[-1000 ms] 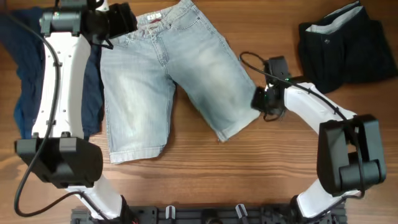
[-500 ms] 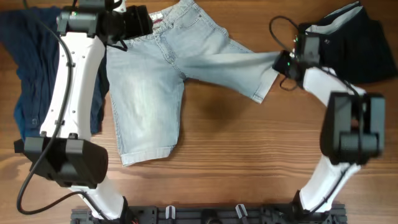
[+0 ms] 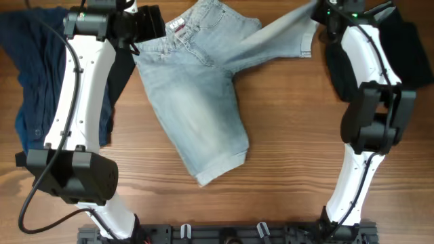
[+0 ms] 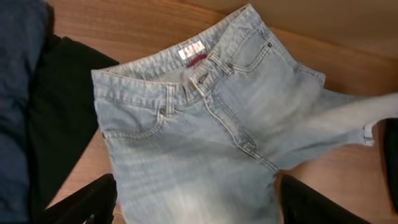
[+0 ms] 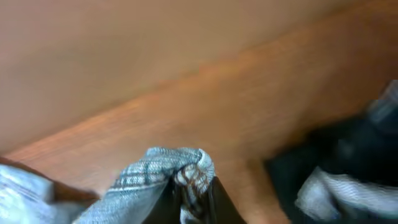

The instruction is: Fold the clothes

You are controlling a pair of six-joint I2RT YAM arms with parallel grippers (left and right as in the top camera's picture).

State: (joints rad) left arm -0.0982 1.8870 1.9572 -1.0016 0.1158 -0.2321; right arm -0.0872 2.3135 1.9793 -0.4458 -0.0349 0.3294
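Pale-blue denim shorts lie on the wooden table, waistband at the far edge, one leg slanting down towards the middle. My right gripper is shut on the cuffed hem of the other leg and holds it lifted at the far edge, stretched to the right. My left gripper is open above the shorts, just below the waistband, holding nothing. A dark navy garment lies at the far left, with a black one beside it.
A black garment with a pale lining lies at the far right, under my right arm. The table's front edge holds a black rail.
My right gripper has carried the shorts' leg from the table's middle up and to the far right edge. The whole shorts swung, the other leg now slanting right. The left gripper shifted slightly right.
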